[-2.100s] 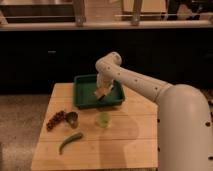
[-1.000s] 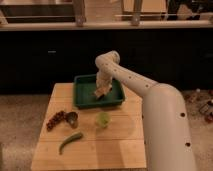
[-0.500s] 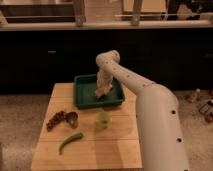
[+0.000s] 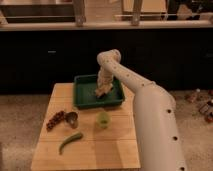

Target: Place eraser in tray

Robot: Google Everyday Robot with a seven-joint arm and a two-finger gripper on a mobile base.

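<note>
Kitchen-like lab — dark counter (image 4: pixel 60 55), wooden table (image 4: pixel 115 145), gripper (image 4: pixel 101 91) over tray (image 4: pixel 85 97).

The tray (image 4: pixel 82 95) sits at the far edge of the wooden table (image 4: pixel 110 150), behind the other items, and the gripper (image 4: pixel 102 92) hangs down inside it, toward its right half, at the end of the arm (image 4: pixel 150 110) that reaches in from the near right. In front of the tray, near the table's middle, stands a small cup (image 4: pixel 103 119). To its left sits a metal cup (image 4: pixel 72 119) with a bunch of grapes (image 4: pixel 55 120) just beside it on the left, and a pepper (image 4: pixel 70 141) lies nearer the front edge.
</note>
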